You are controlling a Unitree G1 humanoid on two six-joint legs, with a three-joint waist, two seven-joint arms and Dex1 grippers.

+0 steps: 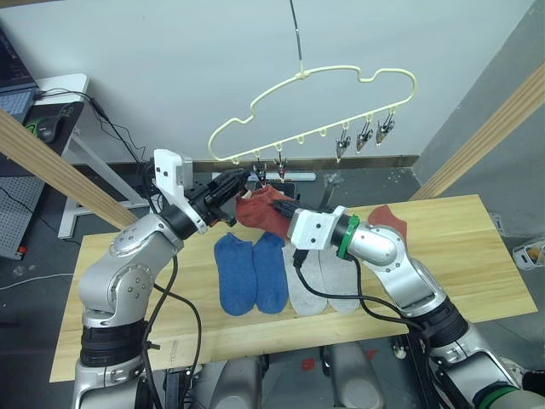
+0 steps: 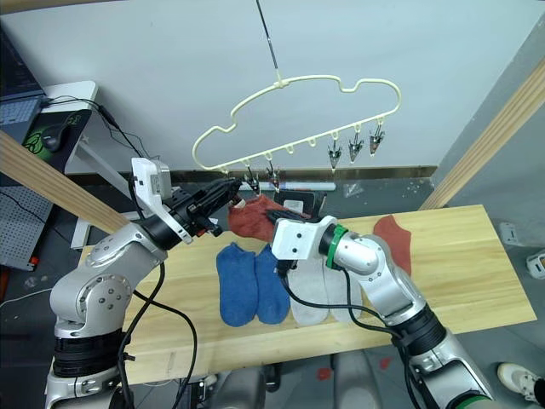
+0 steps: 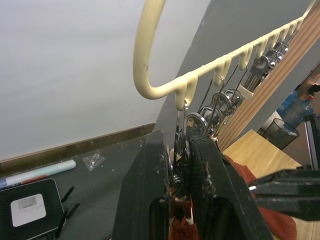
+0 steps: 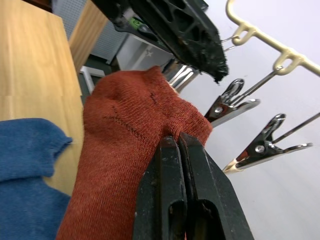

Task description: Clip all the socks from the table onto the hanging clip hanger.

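The right gripper is pinched tight on a fold of a rust red sock, its two black fingers pressed flat together with the knit bunched between their tips. It holds the sock up off the table, just under the left end of the clip hanger.

Just above and beside it, the left gripper is closed narrowly around the end clip of the hanger, one finger on each side of the silver clip. The top edge of the red sock sits right below those fingers, close to the clip; whether the clip has hold of the fabric cannot be told.

Further along the hanger from the two grippers hang the other clips: two near the held one, three more toward the far right end. All five hang bare.

Below the grippers, flat on the table, lie two blue socks side by side. Touching them on the right are two light grey socks, partly covered by the right forearm. Beyond the right arm's elbow, toward the table's far edge, lies the second rust red sock, well apart from the held one.
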